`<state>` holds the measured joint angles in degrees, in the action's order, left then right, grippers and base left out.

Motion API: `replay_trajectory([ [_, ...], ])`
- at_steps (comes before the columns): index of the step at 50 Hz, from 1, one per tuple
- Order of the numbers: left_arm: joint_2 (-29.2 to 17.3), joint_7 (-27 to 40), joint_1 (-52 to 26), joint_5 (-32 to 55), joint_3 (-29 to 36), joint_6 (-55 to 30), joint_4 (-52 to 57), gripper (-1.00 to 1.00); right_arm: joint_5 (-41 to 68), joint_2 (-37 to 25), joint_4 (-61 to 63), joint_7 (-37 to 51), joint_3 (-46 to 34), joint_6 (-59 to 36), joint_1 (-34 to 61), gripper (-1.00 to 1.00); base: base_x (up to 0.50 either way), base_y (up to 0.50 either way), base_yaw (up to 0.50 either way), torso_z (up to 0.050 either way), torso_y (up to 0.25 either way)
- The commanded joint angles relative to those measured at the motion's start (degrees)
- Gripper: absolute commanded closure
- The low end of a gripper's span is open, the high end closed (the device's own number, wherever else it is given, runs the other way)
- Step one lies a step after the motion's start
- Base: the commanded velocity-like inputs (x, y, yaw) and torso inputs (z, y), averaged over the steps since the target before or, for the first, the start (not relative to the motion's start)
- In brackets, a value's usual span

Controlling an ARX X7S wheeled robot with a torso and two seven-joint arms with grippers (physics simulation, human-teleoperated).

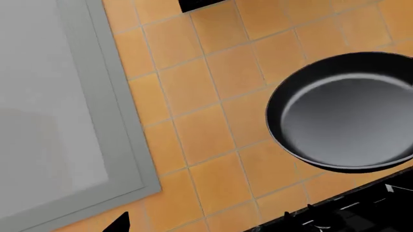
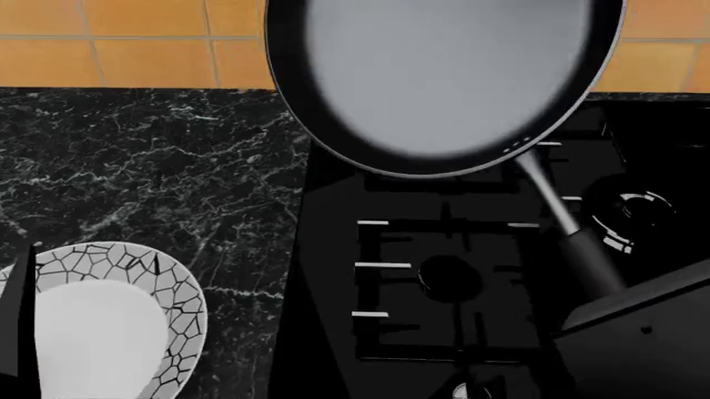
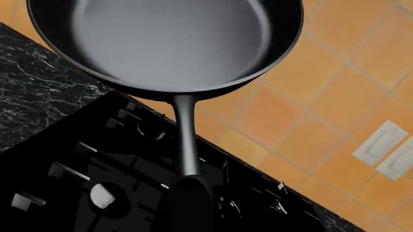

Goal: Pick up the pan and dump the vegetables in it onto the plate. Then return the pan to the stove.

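the round black non-stick frying pan (image 2: 444, 75) hangs empty above the glossy black gas stove (image 2: 444, 283), its long handle running back to the right gripper, seemingly clenched on it though its jaws are hidden, so it first goes further right over the stove, still held up, the mosaic-rimmed white plate (image 2: 166, 283) well left on the black marble counter (image 2: 145, 166); left gripper out of view

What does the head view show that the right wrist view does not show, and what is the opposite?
Only the head view shows the plate, with no garlic visible on its seen part, and a knob at the stove's front. Only the right wrist view shows two wall switches on the orange tiles. Both show the empty pan held up over the stove, its handle running toward the right arm, and the marble counter.
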<state>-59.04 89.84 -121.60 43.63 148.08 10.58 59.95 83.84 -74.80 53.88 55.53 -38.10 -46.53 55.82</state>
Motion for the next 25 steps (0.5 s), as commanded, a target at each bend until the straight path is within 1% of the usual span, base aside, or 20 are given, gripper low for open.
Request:
replay_trajectory([
  [1, -0.29, -0.04, 1.34, -0.55, -0.81, -0.42, -0.01, -1.0, -3.09, -0.67, -0.11, 1.97, 5.72, -2.02, 6.17, 1.0, 0.0, -0.5, 0.0, 0.0, 0.011],
  [6, -0.64, -0.06, 1.62, -0.95, -0.73, -0.36, 0.0, -1.0, -1.27, -1.03, 0.1, 2.49, 6.64, -3.18, 8.32, 1.0, 0.0, -0.5, 0.0, 0.002, 0.002],
  [11, -0.45, 0.01, 0.94, -0.77, -0.39, -0.16, 0.0, -1.0, 0.46, -2.65, 0.44, 2.91, 7.93, -3.03, 9.67, 1.0, 0.0, -0.5, 0.0, 0.0, 0.002],
  [18, 0.3, 0.03, 0.39, 0.07, -0.83, -0.31, 0.01, -1.0, -3.0, -5.94, 0.37, 1.02, 8.1, 1.7, 5.84, 1.0, 0.0, -0.5, 0.0, 0.0, 0.001],
  [25, 0.5, 0.04, 0.76, 0.37, -1.36, -0.63, 0.02, -1.0, -6.2, -5.98, -0.42, 0.17, 7.17, 4.12, 3.04, 1.0, 0.0, -0.5, 0.0, 0.001, 0.002],
])
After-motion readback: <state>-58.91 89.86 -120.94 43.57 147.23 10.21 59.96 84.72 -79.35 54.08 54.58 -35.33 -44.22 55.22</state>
